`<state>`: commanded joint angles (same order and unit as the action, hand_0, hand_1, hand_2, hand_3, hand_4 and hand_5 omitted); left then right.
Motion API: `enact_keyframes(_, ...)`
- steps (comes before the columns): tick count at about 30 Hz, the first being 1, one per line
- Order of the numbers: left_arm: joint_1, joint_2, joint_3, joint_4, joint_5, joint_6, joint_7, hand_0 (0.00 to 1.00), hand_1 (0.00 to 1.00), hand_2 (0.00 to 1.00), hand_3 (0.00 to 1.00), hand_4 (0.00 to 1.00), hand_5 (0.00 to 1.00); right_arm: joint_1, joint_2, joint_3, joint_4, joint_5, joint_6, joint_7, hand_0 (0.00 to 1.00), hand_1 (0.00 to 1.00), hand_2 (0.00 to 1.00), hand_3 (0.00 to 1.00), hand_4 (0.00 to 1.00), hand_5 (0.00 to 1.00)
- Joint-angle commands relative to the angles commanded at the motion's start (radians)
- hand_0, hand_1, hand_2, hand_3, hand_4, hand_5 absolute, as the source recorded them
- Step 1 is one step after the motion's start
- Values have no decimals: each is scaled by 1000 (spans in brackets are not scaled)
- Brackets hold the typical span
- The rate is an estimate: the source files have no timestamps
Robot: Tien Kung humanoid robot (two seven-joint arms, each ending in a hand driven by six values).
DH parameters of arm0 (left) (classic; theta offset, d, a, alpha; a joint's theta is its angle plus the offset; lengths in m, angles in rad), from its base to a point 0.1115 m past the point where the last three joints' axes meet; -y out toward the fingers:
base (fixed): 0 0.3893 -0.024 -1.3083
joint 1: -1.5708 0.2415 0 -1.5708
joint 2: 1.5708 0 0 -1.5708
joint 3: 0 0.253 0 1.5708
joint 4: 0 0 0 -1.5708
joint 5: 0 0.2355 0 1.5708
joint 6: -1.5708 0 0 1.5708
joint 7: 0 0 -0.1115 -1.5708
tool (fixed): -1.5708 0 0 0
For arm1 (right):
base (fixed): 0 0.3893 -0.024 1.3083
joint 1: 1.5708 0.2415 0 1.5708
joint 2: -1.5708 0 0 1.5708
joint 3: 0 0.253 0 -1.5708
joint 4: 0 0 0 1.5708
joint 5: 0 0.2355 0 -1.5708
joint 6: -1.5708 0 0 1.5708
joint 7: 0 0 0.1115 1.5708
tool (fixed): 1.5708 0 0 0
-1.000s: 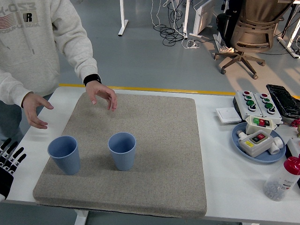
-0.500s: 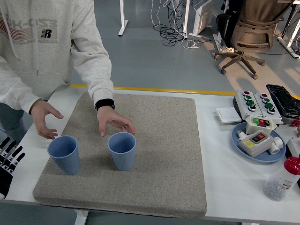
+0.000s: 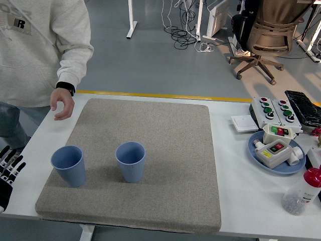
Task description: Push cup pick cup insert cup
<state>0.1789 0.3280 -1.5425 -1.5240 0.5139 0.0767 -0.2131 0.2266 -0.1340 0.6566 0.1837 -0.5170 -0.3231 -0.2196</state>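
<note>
Two blue cups stand upright on the grey mat (image 3: 150, 125): one (image 3: 68, 165) near the mat's left front, the other (image 3: 131, 161) a little to its right. They are apart, and nothing touches either. My left hand (image 3: 8, 170) hovers at the picture's left edge, beside the mat, its fingers spread and holding nothing. A person stands at the far left; one hand (image 3: 62, 104) hovers near the mat's far left corner, away from the cups. My right hand does not show.
To the right of the mat lie a blue plate (image 3: 261, 160) with switch boxes, a button box (image 3: 271, 111), a white card (image 3: 244, 123), a black tray (image 3: 305, 108) and a red-capped bottle (image 3: 301, 193).
The person's hands came down close to the two cups, then drew back to the far left. Both cups stand where they were. My left hand has barely moved.
</note>
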Motion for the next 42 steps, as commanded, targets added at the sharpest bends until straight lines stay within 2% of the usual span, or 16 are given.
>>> enact_keyframes(4, 2, -1, 0, 0, 4, -3, 1, 854, 862, 917, 867, 594, 998, 1, 1, 4, 0, -7, 1, -2, 667, 604, 619, 565, 101, 444)
enact_keyframes(5, 2, -1, 0, 0, 5, -5, 1, 846, 851, 894, 833, 595, 998, 1, 1, 5, 0, -9, 1, -2, 667, 605, 619, 565, 101, 445)
enact_keyframes(16, 3, -2, 0, -3, 31, -5, -5, 839, 848, 890, 825, 595, 998, 1, 1, 6, 1, -8, -1, -4, 667, 605, 619, 565, 101, 444)
enact_keyframes(17, 4, -3, -1, -3, 33, -6, -4, 821, 827, 860, 792, 596, 998, 1, 1, 6, 0, -8, -1, -4, 667, 604, 619, 565, 101, 444)
enact_keyframes(23, 2, -2, -1, -5, 44, -8, -5, 811, 821, 850, 773, 597, 998, 4, 0, -1, 0, 3, -1, -1, 667, 605, 619, 565, 101, 443)
enact_keyframes(34, 3, -2, 5, -8, 57, -14, -5, 809, 817, 845, 769, 597, 998, 6, -1, -11, 0, 16, -2, 2, 667, 605, 619, 564, 101, 443)
enact_keyframes(35, 3, -2, 6, -8, 60, -14, -4, 787, 797, 811, 744, 599, 998, 6, -1, -13, 0, 19, -2, 3, 667, 605, 619, 565, 101, 445)
enact_keyframes(40, 5, 0, 10, -10, 73, -16, -5, 787, 797, 811, 744, 599, 998, 5, -2, -21, 0, 31, -2, 6, 667, 605, 619, 565, 101, 445)
enact_keyframes(42, 7, 0, 17, -13, 83, -11, -12, 764, 772, 779, 708, 598, 998, 5, -2, -19, 0, 28, -2, 5, 667, 604, 619, 564, 100, 443)
